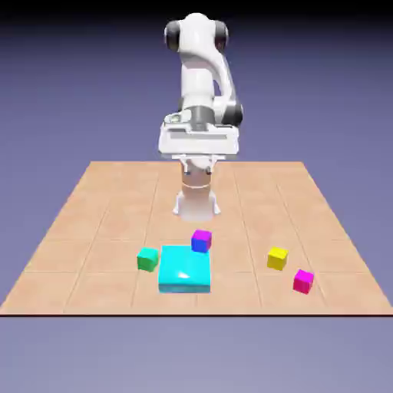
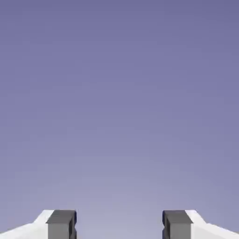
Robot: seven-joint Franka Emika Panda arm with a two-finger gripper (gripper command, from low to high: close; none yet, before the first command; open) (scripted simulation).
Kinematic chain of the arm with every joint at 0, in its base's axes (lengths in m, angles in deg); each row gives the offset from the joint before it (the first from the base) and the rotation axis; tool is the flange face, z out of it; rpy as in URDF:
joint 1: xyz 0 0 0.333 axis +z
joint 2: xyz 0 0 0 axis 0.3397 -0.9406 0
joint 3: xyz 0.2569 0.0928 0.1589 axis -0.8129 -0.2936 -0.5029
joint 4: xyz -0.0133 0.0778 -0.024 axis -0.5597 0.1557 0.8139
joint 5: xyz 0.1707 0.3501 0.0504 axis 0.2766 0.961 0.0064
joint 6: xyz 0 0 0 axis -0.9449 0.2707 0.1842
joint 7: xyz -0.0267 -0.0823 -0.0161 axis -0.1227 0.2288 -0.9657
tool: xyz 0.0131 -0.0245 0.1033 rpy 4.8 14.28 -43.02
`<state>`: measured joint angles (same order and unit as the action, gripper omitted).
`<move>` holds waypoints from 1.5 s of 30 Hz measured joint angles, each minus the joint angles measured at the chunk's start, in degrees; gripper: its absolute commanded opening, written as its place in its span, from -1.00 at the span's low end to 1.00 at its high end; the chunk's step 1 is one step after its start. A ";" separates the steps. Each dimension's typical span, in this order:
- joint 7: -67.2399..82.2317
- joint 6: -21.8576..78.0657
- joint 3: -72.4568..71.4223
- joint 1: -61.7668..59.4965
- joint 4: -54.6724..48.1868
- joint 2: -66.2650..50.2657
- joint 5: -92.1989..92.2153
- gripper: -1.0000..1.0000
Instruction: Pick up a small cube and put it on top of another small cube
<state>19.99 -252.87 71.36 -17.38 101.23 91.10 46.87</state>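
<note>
Magenta cube point(image 1: 303, 282) at four o'clock; yellow cube point(image 1: 277, 259); green cube point(image 1: 147, 259); cyan block point(image 1: 184, 269); magenta-topped, blue-sided cube point(image 1: 201, 241).

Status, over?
Gripper open, empty. Small magenta-pink cube on table, not stacked; small yellow cube close by, top bare. Nothing on either cube.

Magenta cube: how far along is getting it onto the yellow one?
Nothing looks done: the magenta cube sits on the table, apart from the yellow cube. Nothing is in hand; the claw is open, with only backdrop between its tips. Left: grasping, lifting and placing it on the yellow cube.
</note>
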 measured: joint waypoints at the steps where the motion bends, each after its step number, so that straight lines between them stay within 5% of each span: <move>1: -0.76 0.65 0.85 1.49 -0.37 -1.13 2.49 0.00; 45: -34.34 29.19 38.31 66.87 -16.85 -50.74 112.13 0.00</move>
<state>-14.35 -223.68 109.67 49.50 84.38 40.37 159.00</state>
